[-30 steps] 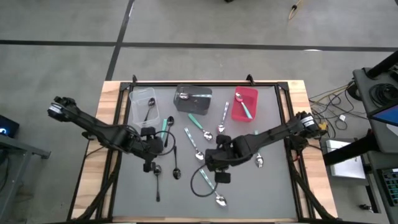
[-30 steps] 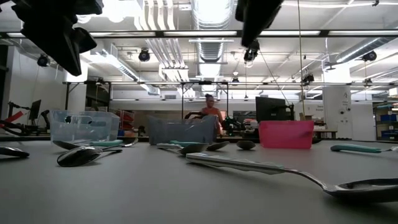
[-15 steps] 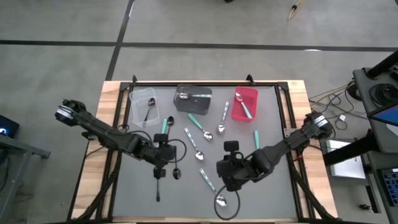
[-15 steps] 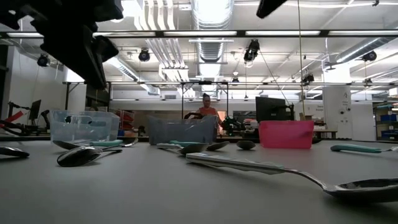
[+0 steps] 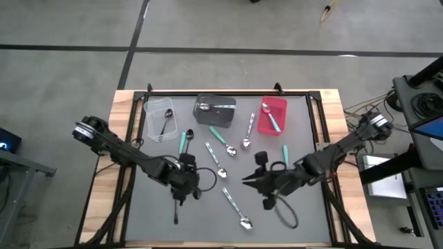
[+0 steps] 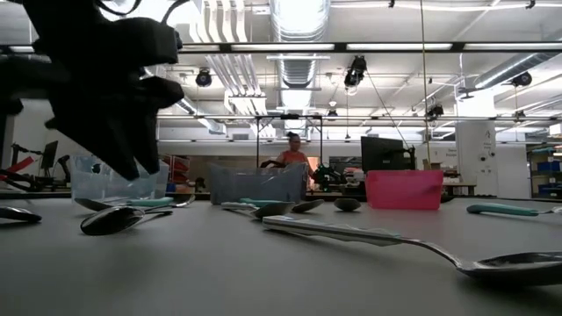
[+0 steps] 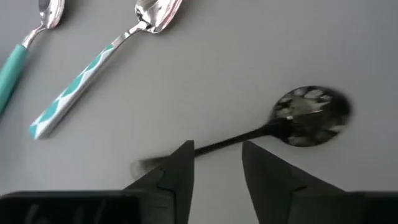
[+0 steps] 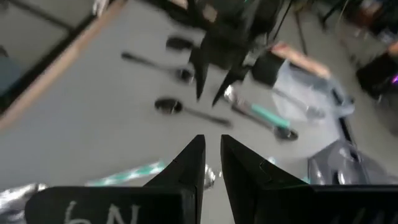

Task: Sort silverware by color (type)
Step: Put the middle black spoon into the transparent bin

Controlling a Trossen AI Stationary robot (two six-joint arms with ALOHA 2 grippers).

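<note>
Grey table [image 5: 304,221] before you: your left gripper [image 7: 216,163] hangs spread astride a black spoon [image 7: 298,118] near its middle, your right gripper [image 8: 212,163] nearly pressed together, empty.

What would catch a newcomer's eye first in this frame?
The left hand, fingers apart, is poised just over the handle of an all-black spoon lying left of the table's centre. Three bins line the far edge: a clear plastic bin, a dark grey bin and a red bin, each with at least one spoon inside. The right hand hangs over the table's centre-right among scattered teal-handled spoons.
</note>
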